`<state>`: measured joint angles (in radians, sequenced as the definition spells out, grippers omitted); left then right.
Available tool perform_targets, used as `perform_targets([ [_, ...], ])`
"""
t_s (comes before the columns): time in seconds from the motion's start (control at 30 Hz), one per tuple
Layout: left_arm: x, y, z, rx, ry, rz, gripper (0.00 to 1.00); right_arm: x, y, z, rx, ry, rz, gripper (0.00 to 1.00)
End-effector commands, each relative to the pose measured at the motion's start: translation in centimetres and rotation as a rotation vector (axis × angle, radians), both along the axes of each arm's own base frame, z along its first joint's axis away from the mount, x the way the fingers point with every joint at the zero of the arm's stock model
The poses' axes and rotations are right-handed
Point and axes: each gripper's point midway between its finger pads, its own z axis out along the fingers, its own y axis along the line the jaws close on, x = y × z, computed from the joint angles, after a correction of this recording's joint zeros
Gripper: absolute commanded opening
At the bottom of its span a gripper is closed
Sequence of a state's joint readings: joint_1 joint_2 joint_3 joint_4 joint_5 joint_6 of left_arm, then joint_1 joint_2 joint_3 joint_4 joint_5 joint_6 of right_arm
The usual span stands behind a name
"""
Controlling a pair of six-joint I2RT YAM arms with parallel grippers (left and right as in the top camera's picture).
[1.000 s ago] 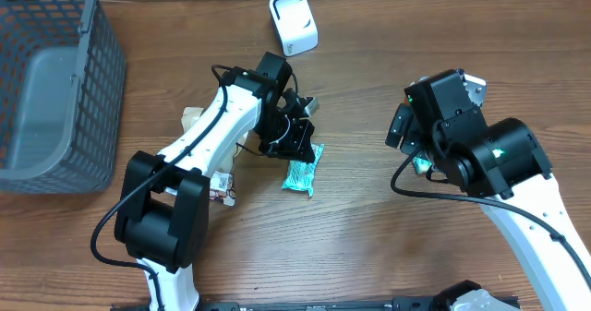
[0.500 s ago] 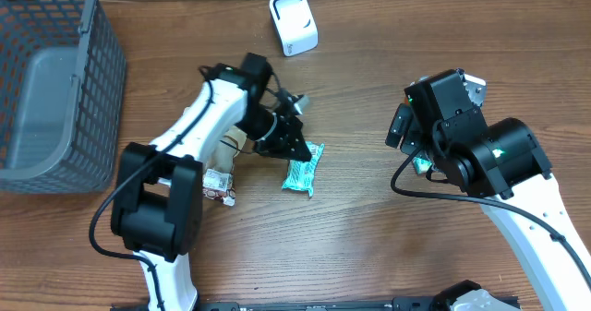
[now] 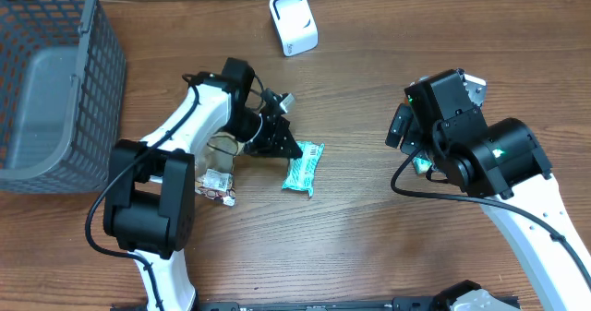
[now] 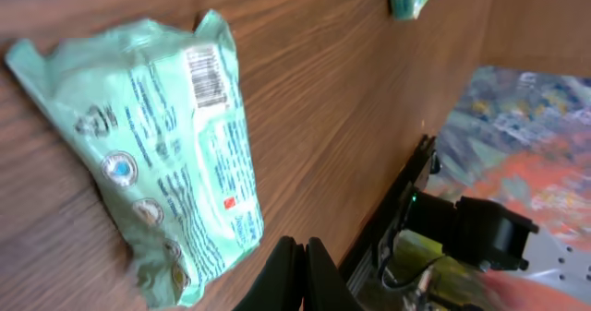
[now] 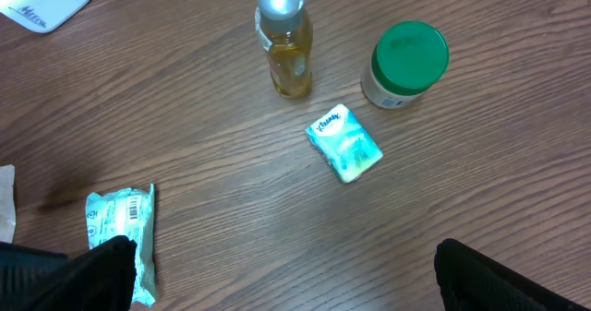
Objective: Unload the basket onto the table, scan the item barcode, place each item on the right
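Observation:
The item is a pale green packet (image 3: 303, 170) lying flat on the wooden table, with its barcode (image 4: 205, 76) facing up near one end. My left gripper (image 3: 294, 151) is shut on nothing, its tips just beside the packet's upper left corner; the left wrist view shows the closed fingers (image 4: 300, 256) next to the packet (image 4: 166, 154). The white scanner (image 3: 294, 22) stands at the back of the table. My right gripper (image 5: 286, 283) hangs high and open, and its view shows the packet (image 5: 120, 228) at lower left.
A grey mesh basket (image 3: 55, 80) fills the far left. Small packets (image 3: 214, 184) lie under the left arm. Below the right arm stand an oil bottle (image 5: 284, 39), a green-lidded jar (image 5: 406, 62) and a tissue pack (image 5: 344, 143).
The left arm has swung leftward and its shut gripper has drawn back off the packet to its corner. The packet and the right arm have not moved.

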<state>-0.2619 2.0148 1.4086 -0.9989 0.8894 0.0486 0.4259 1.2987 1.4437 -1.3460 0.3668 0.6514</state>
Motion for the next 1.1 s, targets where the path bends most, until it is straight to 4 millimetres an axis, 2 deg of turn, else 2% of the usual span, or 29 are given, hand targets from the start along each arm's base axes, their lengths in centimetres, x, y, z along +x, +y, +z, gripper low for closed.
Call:
perform_targets([
  [0.0, -1.2, -1.1, -0.8, -0.122, 0.037, -0.010, 0.04, 0.1, -0.3, 0.8, 0.003, -0.032, -0.014, 1.00],
  [0.27, -1.1, -1.1, -4.2, -0.109, 0.068, 0.090, 0.04, 0.1, -0.3, 0.8, 0.003, -0.032, -0.013, 1.00],
  [0.4, -1.8, -1.3, -5.8, -0.106, 0.088, 0.091, 0.04, 0.1, -0.3, 0.8, 0.003, -0.032, -0.014, 1.00],
  [0.5, -3.1, -1.1, -8.6, -0.047, 0.157, 0.085, 0.04, 0.1, -0.3, 0.8, 0.004, -0.032, -0.014, 1.00],
  [0.6, -3.7, 0.4, -12.5, 0.100, 0.221, 0.124, 0.04, 0.1, -0.3, 0.8, 0.003, -0.032, -0.014, 1.00],
  [0.63, -4.1, -0.1, -12.9, 0.057, 0.278, 0.134, 0.04, 0.1, -0.3, 0.8, 0.003, -0.032, -0.014, 1.00],
  [0.73, -4.3, -1.0, -12.1, -0.039, 0.302, 0.122, 0.04, 0.1, -0.3, 0.8, 0.003, -0.032, -0.014, 1.00],
  [0.83, -2.8, -1.4, -10.0, -0.095, 0.241, 0.115, 0.04, 0.1, -0.3, 0.8, 0.003, -0.032, -0.014, 1.00],
  [0.97, 0.0, -2.1, -5.0, -0.148, 0.086, 0.106, 0.04, 0.1, -0.3, 0.8, 0.003, -0.032, -0.013, 1.00],
  [1.07, 1.3, -2.8, -1.1, -0.180, -0.005, 0.105, 0.04, 0.1, -0.3, 0.8, 0.003, -0.032, -0.014, 1.00],
])
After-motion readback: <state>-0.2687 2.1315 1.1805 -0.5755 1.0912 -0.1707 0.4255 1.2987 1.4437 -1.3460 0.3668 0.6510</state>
